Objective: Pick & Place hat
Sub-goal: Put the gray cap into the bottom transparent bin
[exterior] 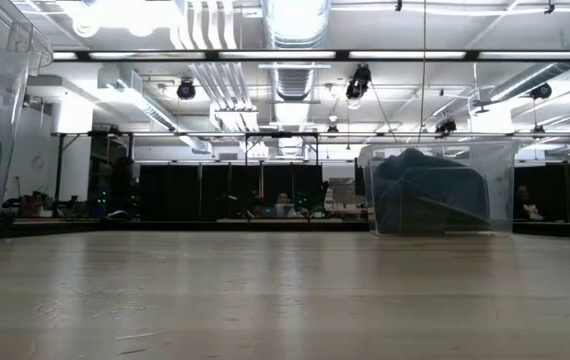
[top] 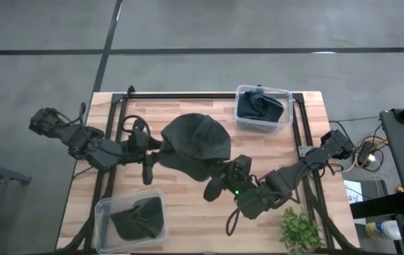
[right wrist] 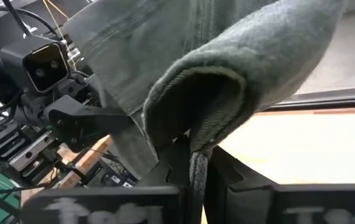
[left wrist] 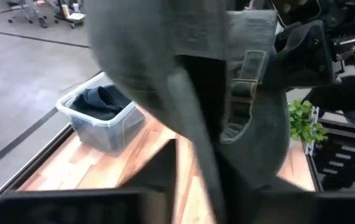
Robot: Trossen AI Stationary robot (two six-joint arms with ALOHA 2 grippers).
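A dark grey-green cap (top: pixel 196 139) hangs in the air over the middle of the table, held by my right gripper while my left closes on it. It does not show in the low view, so it is lifted clear of the tabletop. My left gripper (top: pixel 152 154) is at the cap's left edge and is closing on it. My right gripper (top: pixel 225 176) is at its near right edge, shut on it. In the left wrist view the cap (left wrist: pixel 184 74) fills the frame and its back strap with a buckle (left wrist: pixel 245 79) shows. In the right wrist view the cap (right wrist: pixel 227 68) curls over the fingers. My left gripper is closing on the cap's cloth at its left edge (left wrist: pixel 203 163) between the two fingers, coming level from the table's left. The cap spreads away from the fingers toward the other arm, clear of the table. How many layers it is closing on I cannot tell. My right gripper pinches a thin, stitched rim of the cap (right wrist: pixel 197 171) between its two fingers, coming from the table's near right side. The cloth rolls over above the fingers in a curled fold (right wrist: pixel 196 102). The cap is clear of the table.
A clear bin (top: pixel 263 108) with a dark cap in it stands at the far right of the table. A second clear bin (top: pixel 132 218), also holding dark cloth, stands at the near left. A small green plant (top: pixel 299 230) sits at the near right edge. Black rails run along the table's sides.
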